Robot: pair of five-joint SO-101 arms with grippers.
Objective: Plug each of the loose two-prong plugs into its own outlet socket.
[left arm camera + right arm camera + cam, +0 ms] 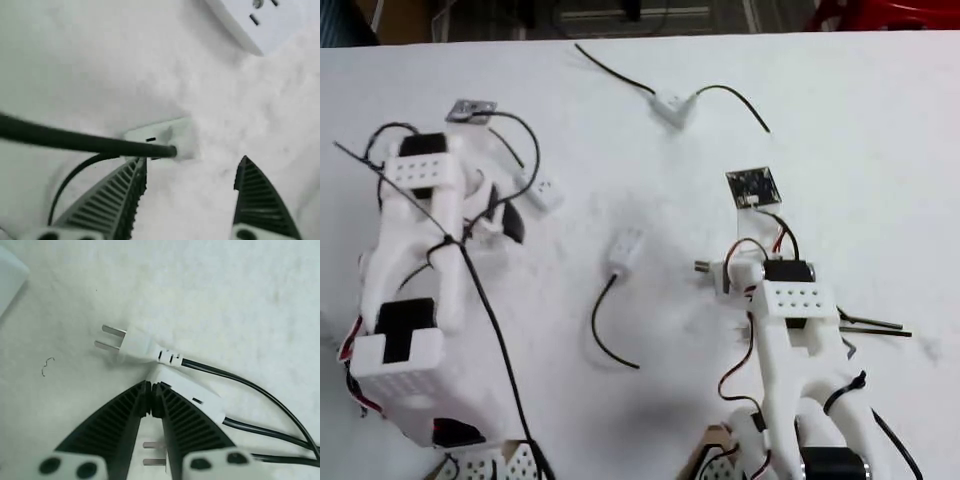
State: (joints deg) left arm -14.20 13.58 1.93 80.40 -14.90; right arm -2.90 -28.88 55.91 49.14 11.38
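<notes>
White table (840, 120) is lying under both arms: left jaws are gaping near an outlet socket, probably to grasp; right jaws are pressing together beside a plug (135, 347).

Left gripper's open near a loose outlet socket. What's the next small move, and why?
Probably ease the left gripper forward and across until the outlet socket sits between its open jaws. The socket lies unheld on the table, just ahead of the jaws and off to one side, with the outlet strip farther on.
</notes>
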